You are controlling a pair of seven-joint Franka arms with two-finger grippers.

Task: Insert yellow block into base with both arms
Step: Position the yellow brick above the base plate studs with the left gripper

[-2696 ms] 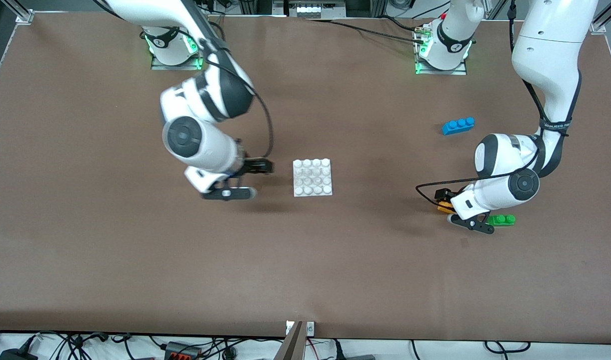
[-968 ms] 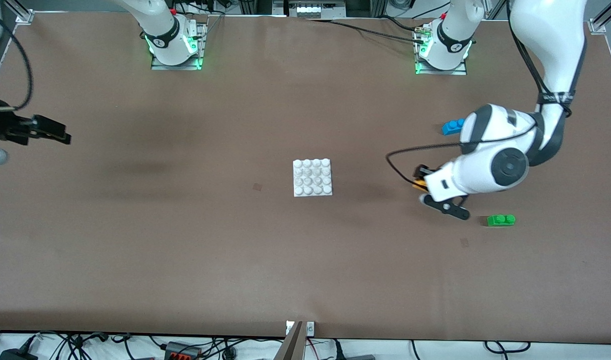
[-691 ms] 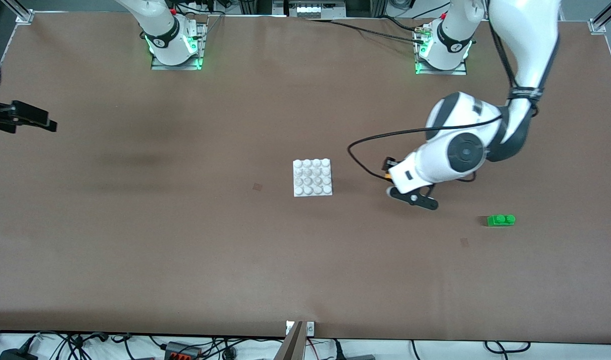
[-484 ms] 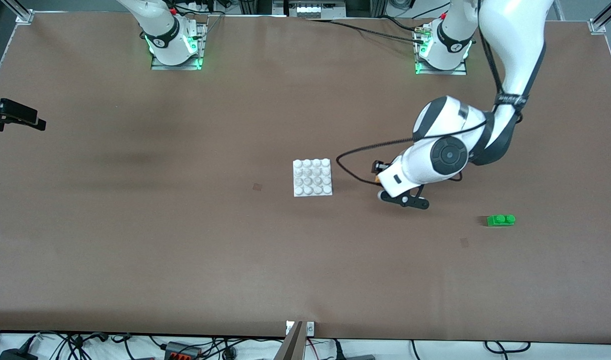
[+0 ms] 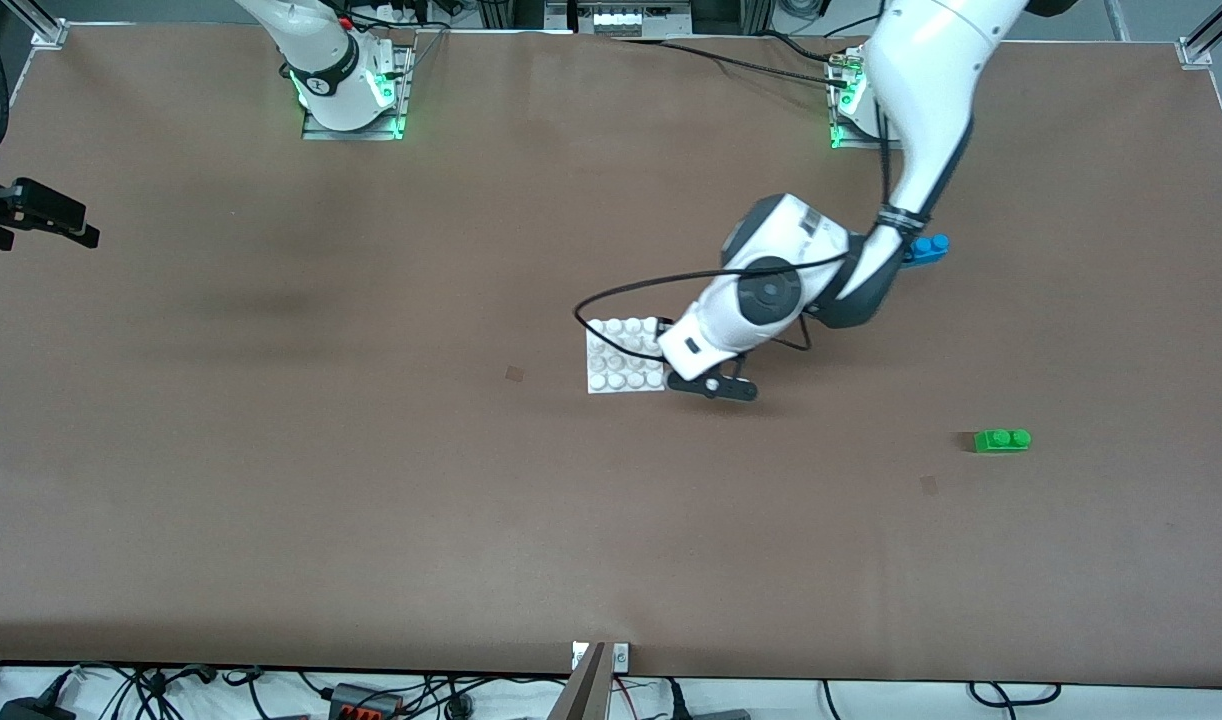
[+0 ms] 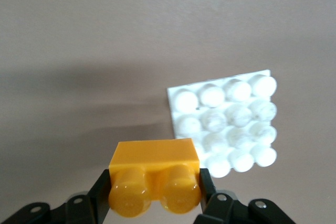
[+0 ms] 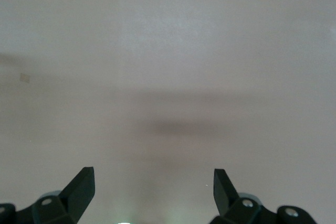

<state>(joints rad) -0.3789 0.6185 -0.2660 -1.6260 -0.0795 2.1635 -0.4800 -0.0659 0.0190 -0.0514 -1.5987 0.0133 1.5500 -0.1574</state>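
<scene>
The left claw (image 6: 153,203), black and two-fingered, is clamped tight on the small orange-yellow plastic brick with two round studs (image 6: 154,179), one finger pressed to each end, and in the front view it hangs at the middle of the frame, over the edge of the flat white square plastic plate with its grid of round studs (image 5: 616,355) on the side toward the left arm's end of the brown desk (image 5: 371,500). From the left wrist view the yellow block sits low in the frame with the base above it and off to one side, so it is not yet squarely over the studs. To do this step well, I'd say the left claw should carry the block fully over the base, line its short edges up with the stud rows, then come straight down and press evenly; a tilted approach could skid the loose plate. The right claw (image 5: 36,215), wide open and holding nothing, waits at the frame's left edge, over bare desk, and could usefully come in to steady the plate.
</scene>
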